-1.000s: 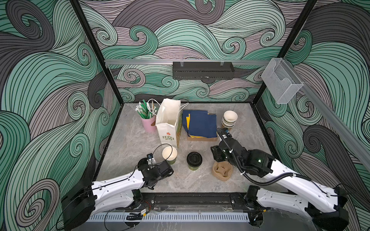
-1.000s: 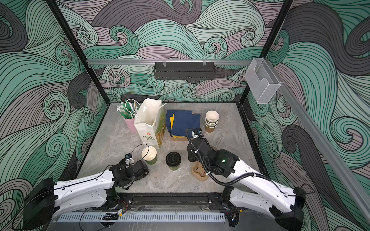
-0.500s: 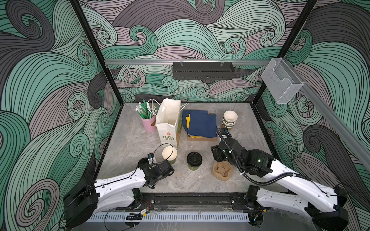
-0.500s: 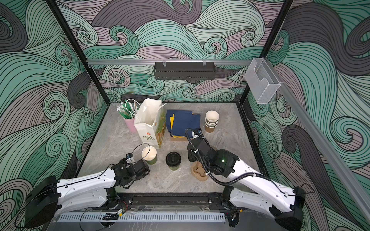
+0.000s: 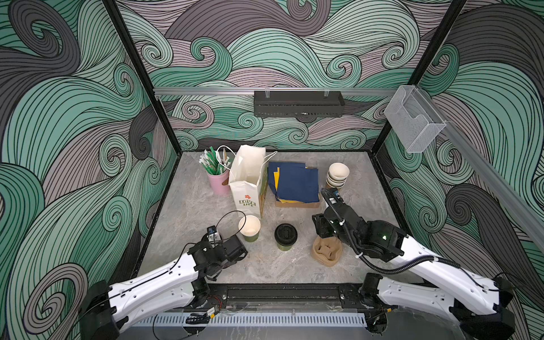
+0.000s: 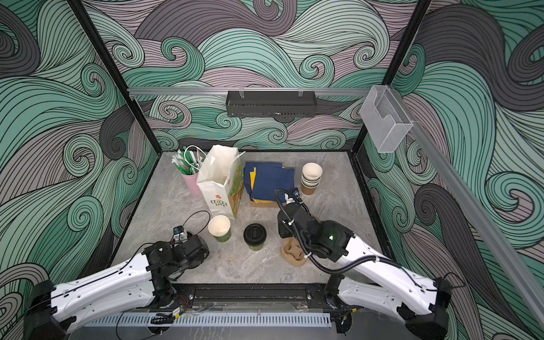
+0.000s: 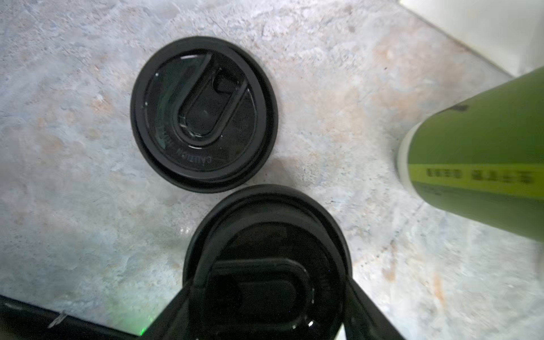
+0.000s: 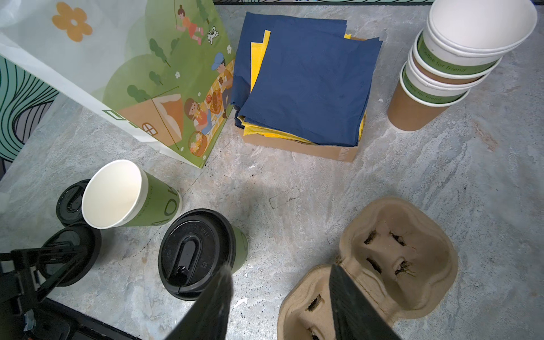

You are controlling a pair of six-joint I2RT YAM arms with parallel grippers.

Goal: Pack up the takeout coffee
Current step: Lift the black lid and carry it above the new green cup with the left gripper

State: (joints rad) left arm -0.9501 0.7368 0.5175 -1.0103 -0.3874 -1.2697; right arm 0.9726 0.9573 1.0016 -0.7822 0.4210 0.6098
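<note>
The left arm [image 5: 153,282] lies low along the near edge of the counter [image 5: 194,212], its white forearm running from the near-left corner toward the middle and its wrist bent so that the left tool [image 7: 270,282] points down at the stone. In the left wrist view its jaws stand fairly wide against opposite sides of a black sip lid [image 7: 265,259] and have closed on its rim; a second lid [image 7: 203,114] lies flat just beside it. The open green cup [image 5: 249,228] stands upright near the wrist, with no lid on it. The lidded cup [image 5: 285,235] stands to its right, apart from it, midway between the two arms. The right arm [image 5: 426,265] comes in from the near-right corner, elbow raised and wrist tipped down, so that the right tool [image 8: 279,269] hangs above the left edge of the pulp cup carrier [image 5: 326,253]. Its jaws are about half apart with nothing between them. Behind the cups stand the paper bag [image 5: 248,182], the box of napkins [image 5: 297,182] and the stack of lidless cups [image 5: 337,175].
</note>
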